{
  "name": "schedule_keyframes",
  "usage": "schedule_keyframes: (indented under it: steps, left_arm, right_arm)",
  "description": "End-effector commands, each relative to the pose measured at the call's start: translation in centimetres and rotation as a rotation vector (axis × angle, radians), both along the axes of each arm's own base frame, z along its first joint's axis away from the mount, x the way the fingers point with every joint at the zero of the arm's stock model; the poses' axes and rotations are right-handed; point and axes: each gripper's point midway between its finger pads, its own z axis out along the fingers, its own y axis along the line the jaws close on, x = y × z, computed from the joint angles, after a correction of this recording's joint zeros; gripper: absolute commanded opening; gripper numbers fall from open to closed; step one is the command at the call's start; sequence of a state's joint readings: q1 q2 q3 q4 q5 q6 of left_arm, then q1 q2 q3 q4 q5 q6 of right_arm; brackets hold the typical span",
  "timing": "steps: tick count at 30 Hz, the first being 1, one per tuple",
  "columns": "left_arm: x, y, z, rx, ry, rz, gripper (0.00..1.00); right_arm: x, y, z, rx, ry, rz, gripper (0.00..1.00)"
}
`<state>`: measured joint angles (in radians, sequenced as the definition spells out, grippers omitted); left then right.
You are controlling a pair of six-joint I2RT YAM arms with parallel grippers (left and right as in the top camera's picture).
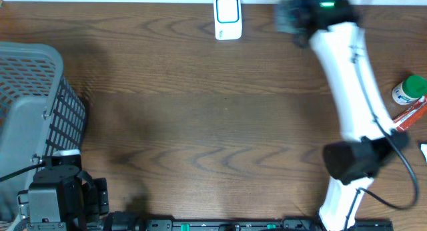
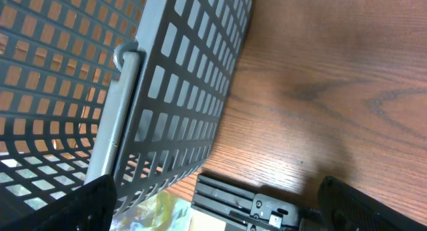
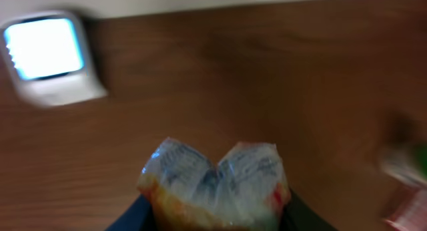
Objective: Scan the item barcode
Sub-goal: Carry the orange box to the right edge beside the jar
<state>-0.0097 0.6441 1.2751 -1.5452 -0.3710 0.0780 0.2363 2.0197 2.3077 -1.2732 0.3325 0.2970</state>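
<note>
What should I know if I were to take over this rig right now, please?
Left gripper: open, empty, beside the basket.
Right gripper: closed on a crinkled packet, held near the scanner, off to its right.
Done: packet picked up and brought to the scanner.
To do: set the packet down at the right; no barcode shows on the side in view. A green-capped bottle waits at the right.

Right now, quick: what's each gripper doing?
Left gripper: open, holding nothing.
Right gripper: closed on a crinkly plastic packet.
</note>
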Motion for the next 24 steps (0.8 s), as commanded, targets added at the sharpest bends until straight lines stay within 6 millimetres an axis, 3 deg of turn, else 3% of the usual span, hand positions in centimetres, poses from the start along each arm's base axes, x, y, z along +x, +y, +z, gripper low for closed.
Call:
schedule_keyframes:
  steps: [1, 5, 9, 14, 19, 20, 21, 22, 24]
  left_arm:
    - [0.0, 0.0, 0.1, 0.000, -0.005, 0.002, 0.96]
    - [0.0, 0.0, 0.1, 0.000, -0.005, 0.001, 0.97]
    - [-0.1, 0.0, 0.1, 0.000, -0.005, 0.002, 0.96]
    - [0.0, 0.0, 0.1, 0.000, -0.006, 0.002, 0.96]
    - [0.0, 0.0, 0.1, 0.000, -0.005, 0.002, 0.96]
    - [0.0, 0.0, 0.1, 0.000, -0.005, 0.002, 0.97]
    - [0.0, 0.0, 0.1, 0.000, -0.006, 0.002, 0.96]
    - [0.0, 0.0, 0.1, 0.000, -0.006, 0.002, 0.96]
    - [0.0, 0.0, 0.1, 0.000, -0.005, 0.002, 0.96]
  right_arm:
    - [-1.0, -7.5, -1.1, -0.093, 0.060, -0.209, 0.31]
    - [-3.3, -14.8, -3.5, -0.089, 0.175, -0.380, 0.32]
    - [-4.9, -20.3, -7.0, -0.016, 0.227, -0.552, 0.34]
    - [-6.6, -25.1, -13.6, 0.068, 0.285, -0.657, 0.37]
    - [-9.1, -27.5, -19.7, 0.115, 0.335, -0.723, 0.37]
    - [-9.5, -27.8, -20.1, 0.109, 0.342, -0.725, 0.43]
    - [-9.8, -28.6, -19.9, 0.100, 0.341, -0.737, 0.75]
    - [-9.8, -28.9, -19.0, 0.104, 0.329, -0.743, 0.94]
    - [-9.2, -29.2, -16.1, 0.118, 0.289, -0.743, 0.99]
